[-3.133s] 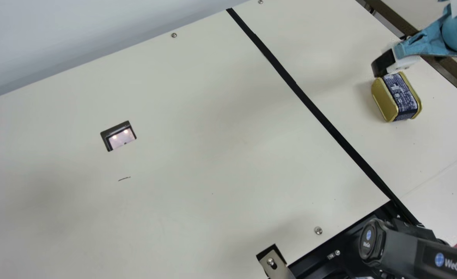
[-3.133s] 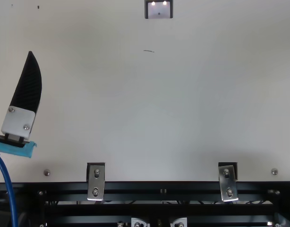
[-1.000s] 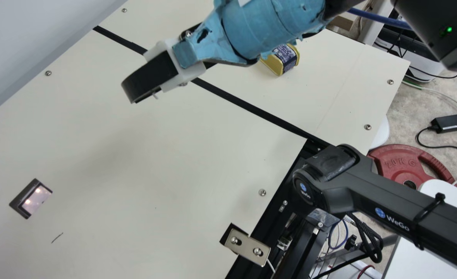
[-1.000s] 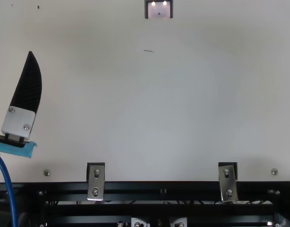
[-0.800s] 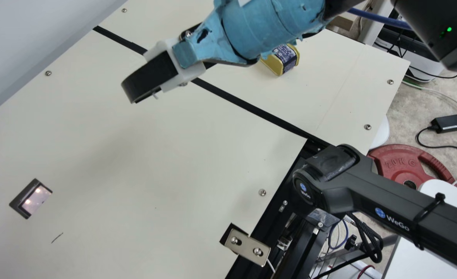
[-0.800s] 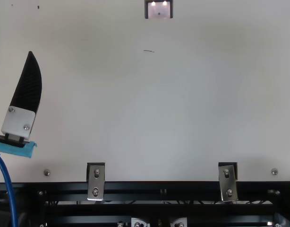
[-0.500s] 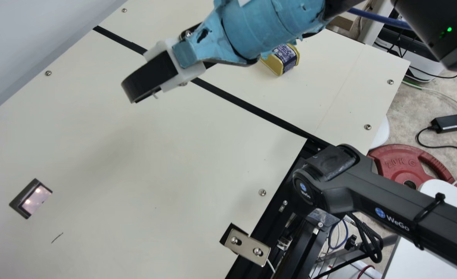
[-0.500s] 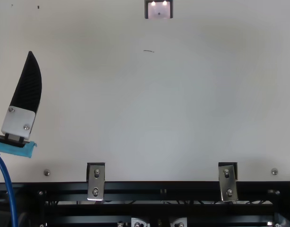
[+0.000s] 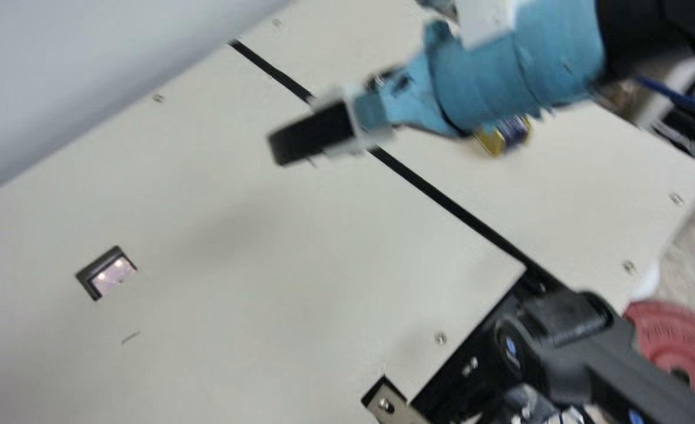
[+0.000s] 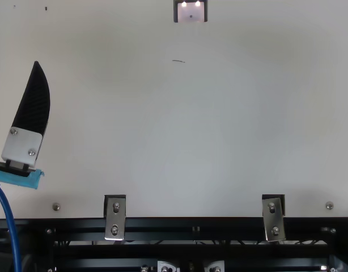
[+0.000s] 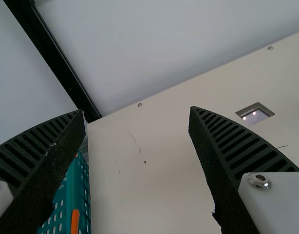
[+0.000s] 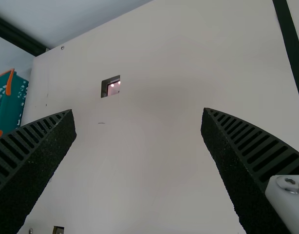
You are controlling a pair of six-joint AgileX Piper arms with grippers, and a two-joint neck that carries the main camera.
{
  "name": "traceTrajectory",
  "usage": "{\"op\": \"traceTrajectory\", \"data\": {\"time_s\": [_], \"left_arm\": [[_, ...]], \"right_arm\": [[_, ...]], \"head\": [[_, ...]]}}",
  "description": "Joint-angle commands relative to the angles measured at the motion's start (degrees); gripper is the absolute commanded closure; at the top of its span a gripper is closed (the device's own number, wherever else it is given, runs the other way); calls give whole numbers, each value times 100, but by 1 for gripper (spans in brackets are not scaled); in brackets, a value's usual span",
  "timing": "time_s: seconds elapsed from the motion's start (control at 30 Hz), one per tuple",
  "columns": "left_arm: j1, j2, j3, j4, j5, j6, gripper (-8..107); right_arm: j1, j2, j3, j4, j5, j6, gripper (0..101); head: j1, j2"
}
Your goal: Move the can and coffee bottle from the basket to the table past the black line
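Gold can (image 9: 513, 132) should prove stiff, slippery, best pinched across its sides; left gripper (image 11: 137, 111) and right gripper (image 12: 139, 110) gape empty.

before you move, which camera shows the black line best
The main view: there the black line runs from beside the pale wall to the black frame, interrupted where the right gripper is in front. The right wrist view shows a shorter stretch, at the picture's border.
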Motion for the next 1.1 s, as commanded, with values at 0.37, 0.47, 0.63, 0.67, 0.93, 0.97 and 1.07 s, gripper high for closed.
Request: {"op": "traceTrajectory", "data": {"time_s": [0.37, 0.47, 0.63, 0.67, 0.93, 0.97, 1.07], "left_arm": [[0, 0, 0, 0, 0, 0, 9], [0, 0, 0, 0, 0, 0, 9], [0, 0, 0, 0, 0, 0, 9], [0, 0, 0, 0, 0, 0, 9], [0, 0, 0, 0, 0, 0, 9], [0, 0, 0, 0, 0, 0, 9], [0, 0, 0, 0, 0, 0, 9]], "right_arm": [[0, 0, 0, 0, 0, 0, 0], [0, 0, 0, 0, 0, 0, 0], [0, 0, 0, 0, 0, 0, 0], [0, 0, 0, 0, 0, 0, 0], [0, 0, 0, 0, 0, 0, 0], [0, 0, 0, 0, 0, 0, 0], [0, 0, 0, 0, 0, 0, 0]], "head": [[-727, 2234], [-886, 2769], [-1158, 3678], [-1218, 3873], [-1610, 5540], [-1636, 5769], [-1685, 6458]]}}
